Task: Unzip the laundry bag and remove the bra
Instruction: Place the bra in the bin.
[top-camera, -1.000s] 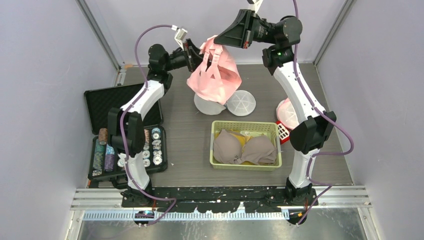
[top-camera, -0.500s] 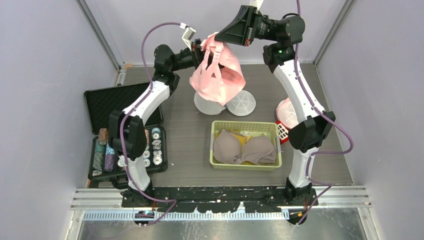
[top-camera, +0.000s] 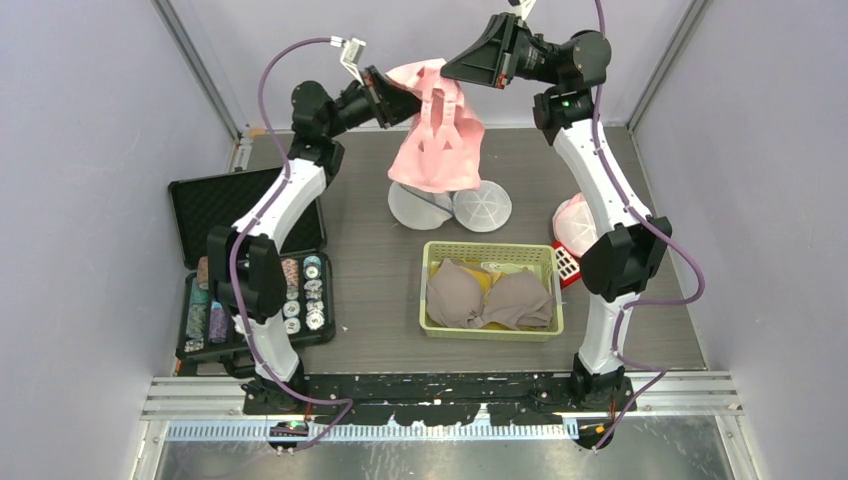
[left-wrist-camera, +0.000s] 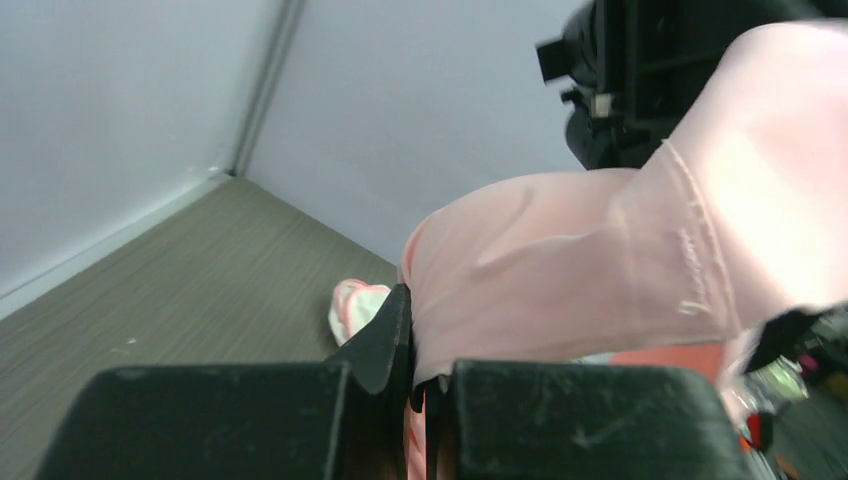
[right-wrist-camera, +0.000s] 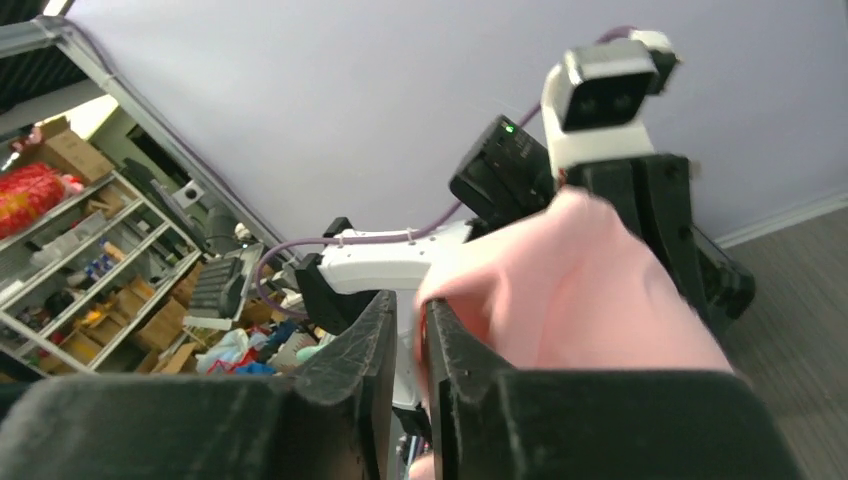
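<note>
Grey wood-grain table (top-camera: 360, 250), enclosed by pale lilac walls (top-camera: 100, 120). Above its far side the pink bra (top-camera: 440, 150) hangs in the air, clear of the table and spread between the two arms.

The left gripper (top-camera: 388, 100) is pressed together on one upper edge of the fabric. In its wrist view we see the cloth nipped between the dark fingers. The right gripper (top-camera: 452, 78) is starting to open on the opposite edge, with a fold of pink still in the narrow gap.

Directly below lies the bag (top-camera: 482, 208), a white mesh shell lying open in two rounded halves side by side. From this we judge the unzipping done and the bra already out.

We judge the bra light and limp. Its cups keep some curve, while the straps and cut-out bands dangle and could snag. The knit looks smooth, so a shallow pinch may slip. A seamed edge or band should give a surer hold than the face of a cup. The bag holds its dome form, which suggests a springy, half-stiff mesh, light enough to be dragged along if a strap catches it.

Nearer the bases stands a yellow-green latticed basket (top-camera: 490, 250) holding taupe bras. To the left lies an open black case (top-camera: 215, 200) of chips.
</note>
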